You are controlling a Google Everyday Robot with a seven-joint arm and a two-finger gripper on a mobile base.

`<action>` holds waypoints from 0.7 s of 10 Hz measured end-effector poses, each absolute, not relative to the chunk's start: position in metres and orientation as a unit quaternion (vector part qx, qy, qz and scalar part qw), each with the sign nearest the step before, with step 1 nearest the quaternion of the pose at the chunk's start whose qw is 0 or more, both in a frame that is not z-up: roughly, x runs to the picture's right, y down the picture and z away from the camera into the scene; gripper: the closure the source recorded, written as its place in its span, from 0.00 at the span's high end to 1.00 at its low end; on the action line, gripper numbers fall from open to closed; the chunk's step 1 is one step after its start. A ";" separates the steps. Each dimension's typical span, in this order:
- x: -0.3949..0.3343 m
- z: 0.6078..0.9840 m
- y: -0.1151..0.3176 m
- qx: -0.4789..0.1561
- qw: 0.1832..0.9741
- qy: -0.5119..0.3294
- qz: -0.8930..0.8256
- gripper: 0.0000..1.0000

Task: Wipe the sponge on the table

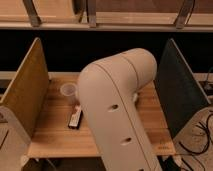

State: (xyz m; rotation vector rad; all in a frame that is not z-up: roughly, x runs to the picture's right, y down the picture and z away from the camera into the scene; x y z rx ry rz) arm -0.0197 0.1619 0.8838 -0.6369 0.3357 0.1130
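The pale wooden table (55, 142) has upright side boards at its left edge (25, 95) and right edge (177, 92). The robot's cream arm (120, 110) covers the table's middle from front edge to back. Left of it lie a black-and-white bar (76, 119) and, nearer the back-left corner, a clear plastic cup (68, 90). The gripper and the sponge are hidden behind the arm, so the grip cannot be told.

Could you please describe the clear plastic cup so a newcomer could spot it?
On the pale wooden table, left of the big arm that hides the hand, look toward the back near the tan side board. The clear plastic cup stands there, round and see-through, unlike the long black-and-white bar in front of it.
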 end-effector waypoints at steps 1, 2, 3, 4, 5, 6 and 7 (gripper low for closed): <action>-0.023 0.887 0.161 -0.311 0.935 0.161 0.052 0.00; -0.029 0.893 0.161 -0.310 0.937 0.152 0.052 0.00; -0.037 0.898 0.160 -0.309 0.939 0.142 0.049 0.00; -0.051 0.899 0.160 -0.308 0.942 0.128 0.043 0.00; -0.064 0.898 0.161 -0.308 0.944 0.117 0.035 0.00; -0.077 0.892 0.164 -0.309 0.945 0.108 0.025 0.00; -0.085 0.884 0.170 -0.311 0.945 0.103 0.017 0.00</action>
